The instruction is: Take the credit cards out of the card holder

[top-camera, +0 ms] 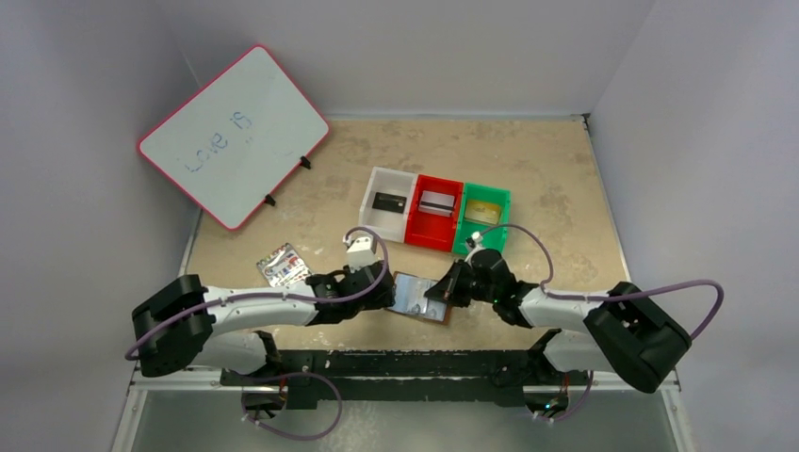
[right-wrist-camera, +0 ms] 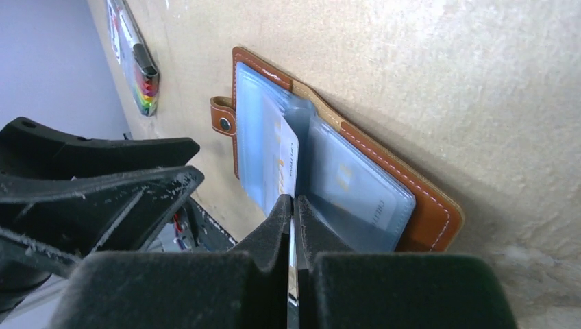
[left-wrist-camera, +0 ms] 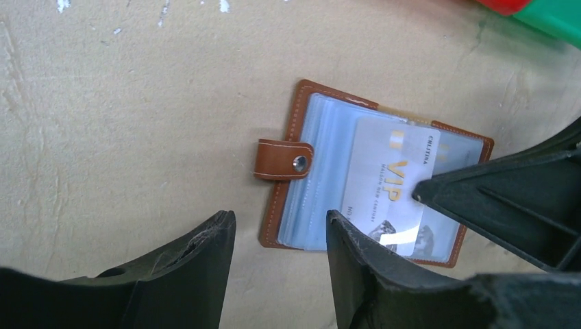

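The brown card holder (top-camera: 419,299) lies open on the table, its clear sleeves up and its snap tab (left-wrist-camera: 284,159) pointing left. A pale credit card (left-wrist-camera: 387,184) with gold VIP lettering sticks partway out of a sleeve. My right gripper (right-wrist-camera: 293,203) is shut on that card's edge (right-wrist-camera: 288,159). My left gripper (left-wrist-camera: 279,221) stands open just short of the holder's near left corner, with nothing between its fingers. Three more cards lie in the bins: a black one (top-camera: 388,201), a silvery one (top-camera: 435,201) and a gold one (top-camera: 483,211).
White (top-camera: 377,181), red (top-camera: 435,231) and green (top-camera: 490,193) bins stand in a row behind the holder. A white pack with rainbow stripes (top-camera: 285,266) lies to the left. A pink-rimmed whiteboard (top-camera: 236,132) leans at the back left. Both grippers crowd the holder.
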Robot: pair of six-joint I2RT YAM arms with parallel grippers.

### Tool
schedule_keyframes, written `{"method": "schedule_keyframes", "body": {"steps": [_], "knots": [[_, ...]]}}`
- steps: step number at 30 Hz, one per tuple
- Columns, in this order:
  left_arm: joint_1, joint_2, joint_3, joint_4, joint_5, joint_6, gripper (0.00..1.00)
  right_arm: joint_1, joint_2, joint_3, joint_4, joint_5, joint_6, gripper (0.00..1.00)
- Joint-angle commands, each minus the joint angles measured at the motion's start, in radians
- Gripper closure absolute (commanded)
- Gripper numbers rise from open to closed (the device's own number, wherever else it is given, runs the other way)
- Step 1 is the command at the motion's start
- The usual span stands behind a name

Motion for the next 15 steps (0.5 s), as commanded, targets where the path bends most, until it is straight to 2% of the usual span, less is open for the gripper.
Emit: {"method": "schedule_keyframes", "body": {"steps": [1, 3, 5, 9, 15], "knots": [[-0.064, 0.060, 0.152, -0.129, -0.148, 0.038, 0.49, -0.009, 0.023, 0.049, -0.038, -0.015, -0.062, 1.00], [-0.093, 0.124, 0.240, -0.229, -0.218, 0.053, 0.49, -0.012, 0.032, 0.053, -0.046, -0.014, -0.065, 1.00], [-0.094, 0.166, 0.287, -0.260, -0.218, 0.060, 0.54, -0.013, 0.038, 0.054, -0.045, -0.015, -0.063, 1.00], [-0.094, 0.156, 0.239, -0.083, -0.103, 0.066, 0.61, -0.013, 0.045, 0.053, -0.043, -0.020, -0.066, 1.00], [-0.066, 0.207, 0.194, 0.046, 0.025, 0.047, 0.72, -0.013, 0.031, 0.029, -0.017, -0.018, -0.047, 1.00]]}}
